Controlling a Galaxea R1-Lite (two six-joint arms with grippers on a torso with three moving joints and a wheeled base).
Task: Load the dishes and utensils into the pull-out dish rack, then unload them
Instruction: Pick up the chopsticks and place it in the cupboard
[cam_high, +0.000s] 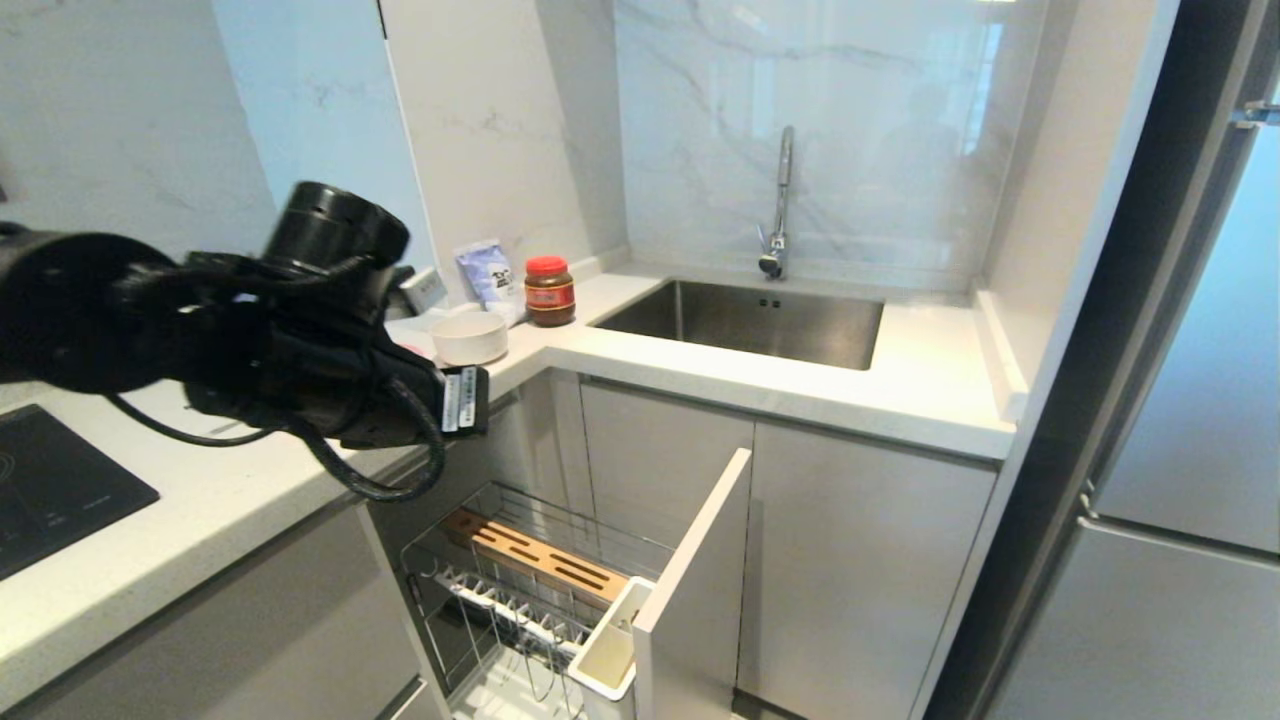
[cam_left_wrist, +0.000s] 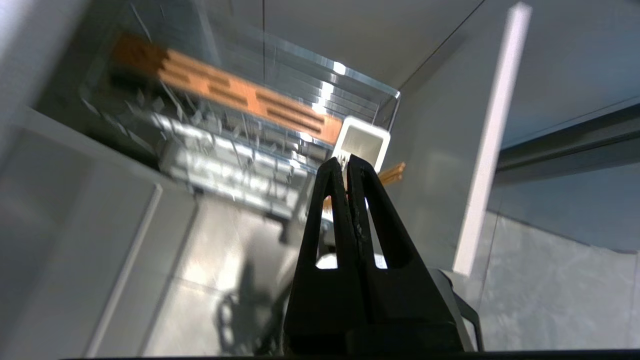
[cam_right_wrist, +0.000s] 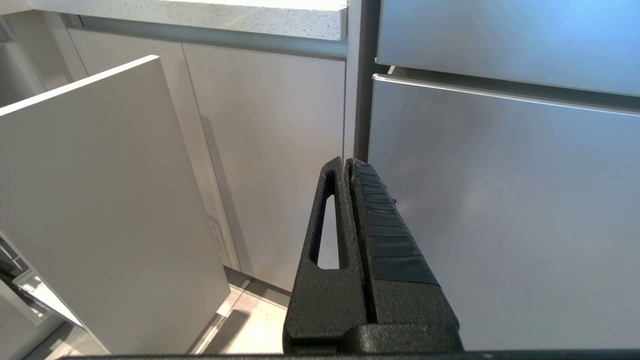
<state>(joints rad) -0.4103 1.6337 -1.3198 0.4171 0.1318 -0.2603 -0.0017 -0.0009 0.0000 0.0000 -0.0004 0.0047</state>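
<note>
In the kitchen corner, the pull-out dish rack (cam_high: 540, 590) stands open; left gripper (cam_left_wrist: 346, 162), pinching chopsticks (cam_left_wrist: 391, 173), hovers above. Next, probably aim at the cutlery tray (cam_left_wrist: 361, 142).

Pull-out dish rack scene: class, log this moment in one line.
left gripper: shut on chopsticks, above cutlery tray | pull-out dish rack: open | bowl: on counter | right gripper: shut, parked

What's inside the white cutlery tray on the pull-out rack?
The cutlery tray looks empty from the head view, but its bottom is hidden. In the left wrist view, the shut left gripper holds chopsticks and covers part of it.
</note>
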